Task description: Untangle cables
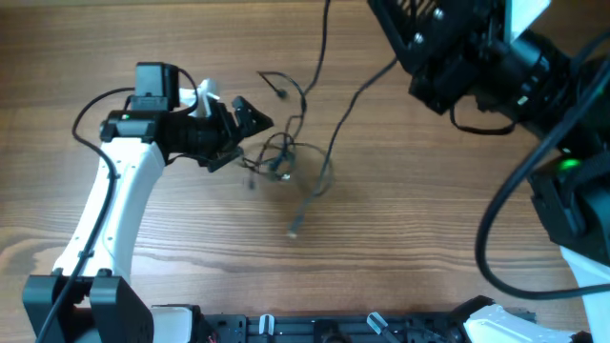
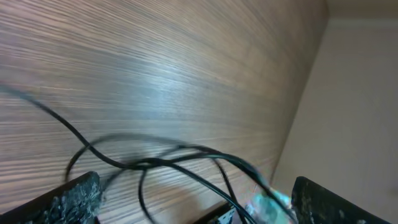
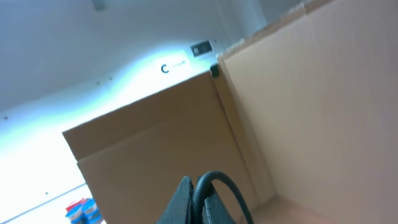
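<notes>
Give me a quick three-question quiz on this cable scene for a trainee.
1. True or false: the left gripper stands open next to the cable knot.
2. What is the right gripper shut on? A nothing, B a black cable, C a white cloth.
3. Fill in: the knot hangs above the wooden ____.
Key: 1 true; 2 B; 3 table.
</notes>
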Controlling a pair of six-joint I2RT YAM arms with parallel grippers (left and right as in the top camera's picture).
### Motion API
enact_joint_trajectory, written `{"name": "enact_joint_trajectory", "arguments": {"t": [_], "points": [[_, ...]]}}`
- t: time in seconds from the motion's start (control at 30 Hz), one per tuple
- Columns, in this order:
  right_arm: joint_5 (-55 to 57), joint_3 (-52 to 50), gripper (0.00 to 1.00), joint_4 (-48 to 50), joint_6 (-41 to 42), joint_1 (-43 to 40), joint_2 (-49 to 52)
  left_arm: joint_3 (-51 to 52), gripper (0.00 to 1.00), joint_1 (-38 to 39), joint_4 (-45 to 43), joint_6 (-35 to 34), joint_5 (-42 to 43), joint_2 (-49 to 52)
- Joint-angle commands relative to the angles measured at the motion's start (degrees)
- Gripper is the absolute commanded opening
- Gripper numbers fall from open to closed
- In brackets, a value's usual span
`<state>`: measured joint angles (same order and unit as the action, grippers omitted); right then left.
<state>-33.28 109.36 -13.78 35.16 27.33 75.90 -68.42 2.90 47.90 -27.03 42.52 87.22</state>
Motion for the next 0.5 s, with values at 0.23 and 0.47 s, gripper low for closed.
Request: {"name": "enact_joint_trajectory", "arguments": {"t": [0.23, 0.47], "points": [[-0.6, 0.2, 0.04, 5.4, 3.8, -1.1, 5.3, -0.1, 0.89, 7.3, -0.2, 1.5, 3.1, -0.2], [-0.6, 0.2, 0.04, 7.6, 5.4, -3.3, 5.3, -0.1, 0.9, 6.6, -3.0, 11.2, 26.6, -0.2]]}}
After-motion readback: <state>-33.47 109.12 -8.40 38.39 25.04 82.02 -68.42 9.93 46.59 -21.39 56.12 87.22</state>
